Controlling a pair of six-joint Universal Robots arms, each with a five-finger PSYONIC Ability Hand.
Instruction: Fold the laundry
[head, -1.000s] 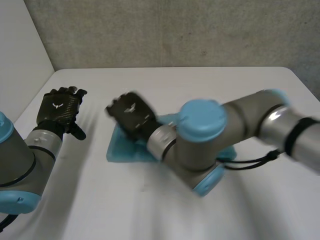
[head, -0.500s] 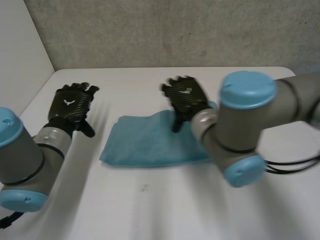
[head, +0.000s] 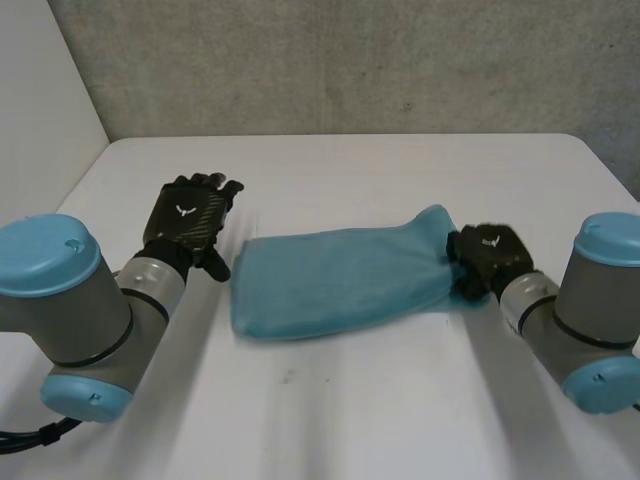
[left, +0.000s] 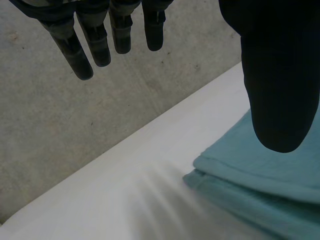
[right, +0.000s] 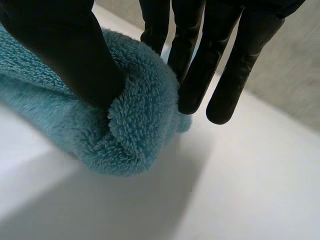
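Note:
A teal towel (head: 340, 280) lies folded in a long band across the middle of the white table (head: 330, 410). My right hand (head: 487, 258) is at the towel's right end, where the cloth bunches and lifts a little. In the right wrist view the thumb (right: 65, 50) presses the fluffy towel (right: 135, 125) against the fingers (right: 200, 65), so the end is pinched. My left hand (head: 190, 220) hovers just left of the towel's left edge with straight fingers (left: 85, 50) and holds nothing. Beside its thumb lies the towel's layered left corner (left: 250, 185).
A grey wall (head: 350, 60) runs along the table's far edge and a pale panel (head: 40, 100) stands at the left. Bare table lies in front of the towel and beyond it. Both arms reach in from the near corners.
My right hand swept from the towel's left part across to its right end and closed on it. The towel now lies stretched rightward. My left hand moved right, closer to the towel.

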